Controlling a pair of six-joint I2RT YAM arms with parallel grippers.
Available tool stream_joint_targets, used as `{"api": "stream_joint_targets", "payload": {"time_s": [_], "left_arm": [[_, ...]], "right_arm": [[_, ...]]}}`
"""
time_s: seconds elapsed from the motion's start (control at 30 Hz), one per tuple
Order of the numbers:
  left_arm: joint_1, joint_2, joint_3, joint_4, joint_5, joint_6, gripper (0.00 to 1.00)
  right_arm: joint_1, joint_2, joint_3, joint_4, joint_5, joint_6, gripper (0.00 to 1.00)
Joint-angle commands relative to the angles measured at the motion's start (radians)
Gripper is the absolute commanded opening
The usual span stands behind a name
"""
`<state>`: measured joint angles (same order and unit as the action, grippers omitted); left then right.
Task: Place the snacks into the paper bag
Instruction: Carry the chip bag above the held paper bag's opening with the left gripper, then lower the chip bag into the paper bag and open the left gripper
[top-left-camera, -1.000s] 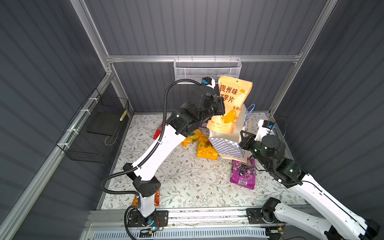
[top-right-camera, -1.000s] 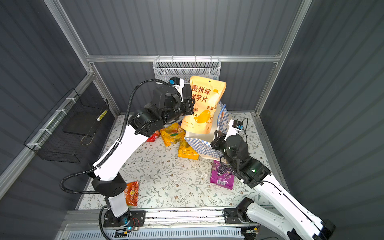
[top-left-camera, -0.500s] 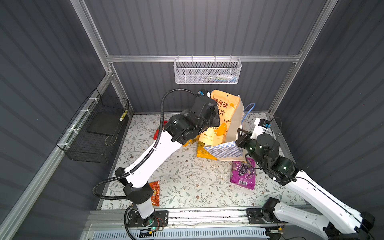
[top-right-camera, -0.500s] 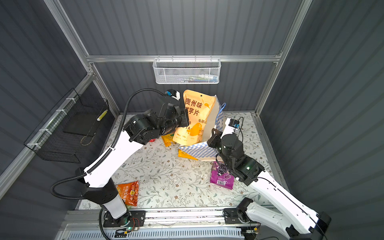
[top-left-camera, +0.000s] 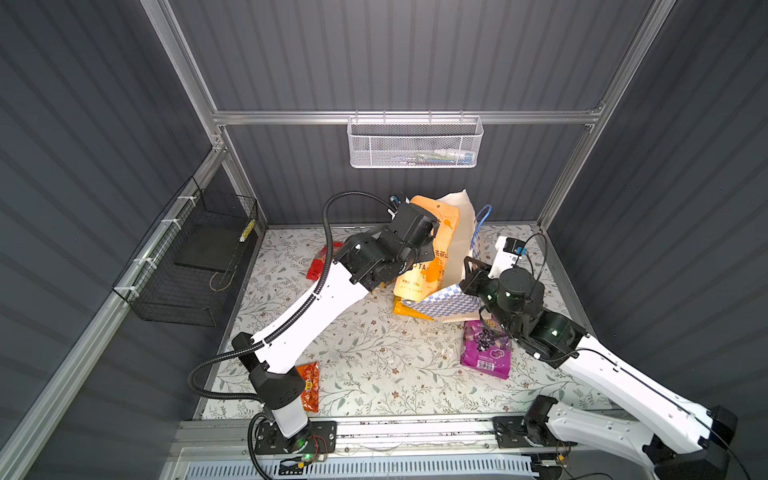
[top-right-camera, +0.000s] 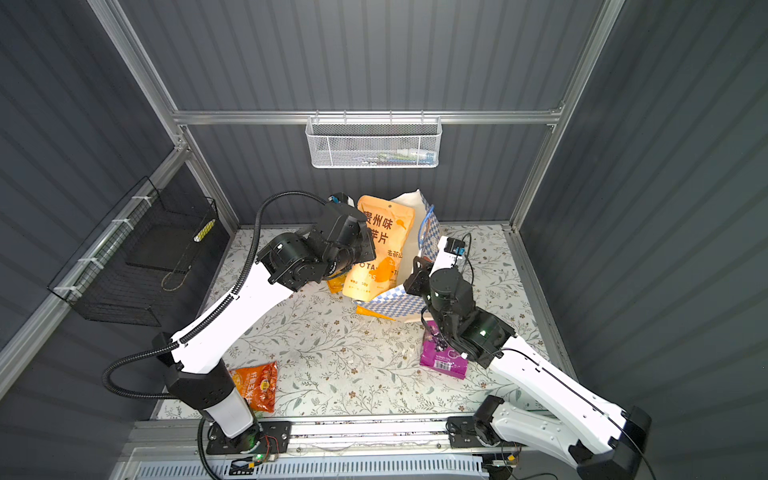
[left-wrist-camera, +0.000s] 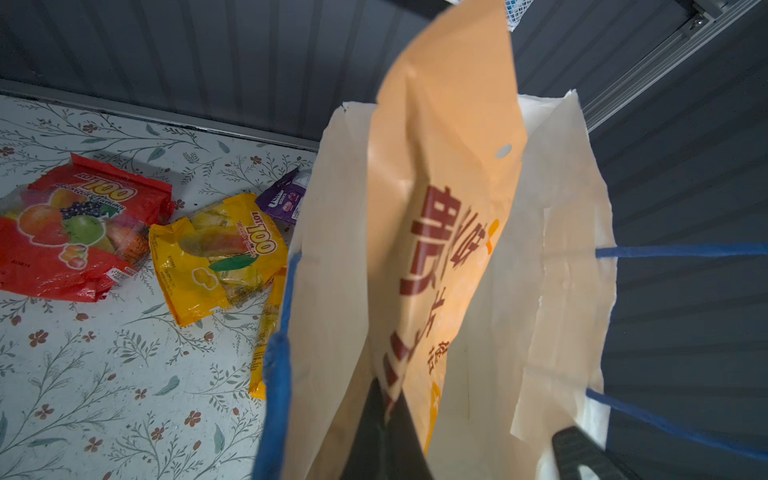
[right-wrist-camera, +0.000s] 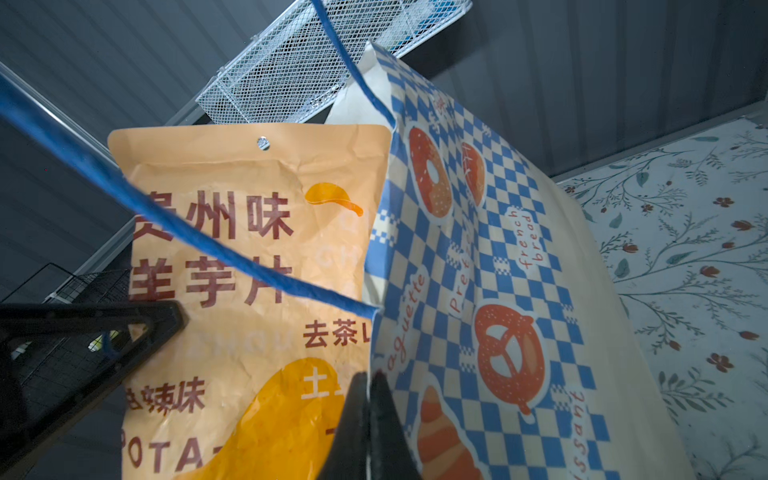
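Note:
The large pale-orange pouch (top-right-camera: 384, 245) with Chinese characters stands partly inside the mouth of the cream paper bag (top-right-camera: 395, 305), its top sticking out. My left gripper (left-wrist-camera: 388, 386) is shut on the pouch's edge between the bag's walls. My right gripper (right-wrist-camera: 368, 376) is shut on the bag's checkered rim (right-wrist-camera: 478, 266) and holds the mouth apart; a blue handle (right-wrist-camera: 216, 245) crosses in front. Other snacks lie on the table: a red packet (left-wrist-camera: 70, 232), a yellow one (left-wrist-camera: 216, 249), a small purple one (left-wrist-camera: 284, 197), a purple one (top-left-camera: 486, 351) and a dark orange one (top-right-camera: 255, 384).
A white mesh basket (top-left-camera: 415, 145) hangs on the back wall. A black wire basket (top-left-camera: 195, 257) hangs on the left wall. Another yellow-orange packet (top-left-camera: 409, 311) lies partly under the bag. The dark orange packet sits by the left arm's base.
My left gripper has come down with the pouch from high above the bag into its mouth. The right gripper has stayed on the bag's rim, and the bag leans lower.

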<state>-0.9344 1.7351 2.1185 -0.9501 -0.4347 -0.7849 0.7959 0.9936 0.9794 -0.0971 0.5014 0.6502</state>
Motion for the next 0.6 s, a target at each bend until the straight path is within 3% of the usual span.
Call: {"api": "stream_joint_targets", "payload": {"time_s": [0.0, 0.27, 0.57], "left_arm": [[-0.003, 0.053, 0.064, 0.01, 0.026, -0.076, 0.0], [-0.003, 0.162, 0.208, 0.037, 0.048, -0.187, 0.0], [-0.003, 0.137, 0.001, 0.149, 0.124, -0.191, 0.0]], "right_arm": [[0.02, 0.002, 0.001, 0.043, 0.037, -0.023, 0.0], [0.048, 0.014, -0.013, 0.069, 0.042, -0.017, 0.0], [0.048, -0.002, -0.021, 0.113, -0.009, -0.033, 0.0]]}}
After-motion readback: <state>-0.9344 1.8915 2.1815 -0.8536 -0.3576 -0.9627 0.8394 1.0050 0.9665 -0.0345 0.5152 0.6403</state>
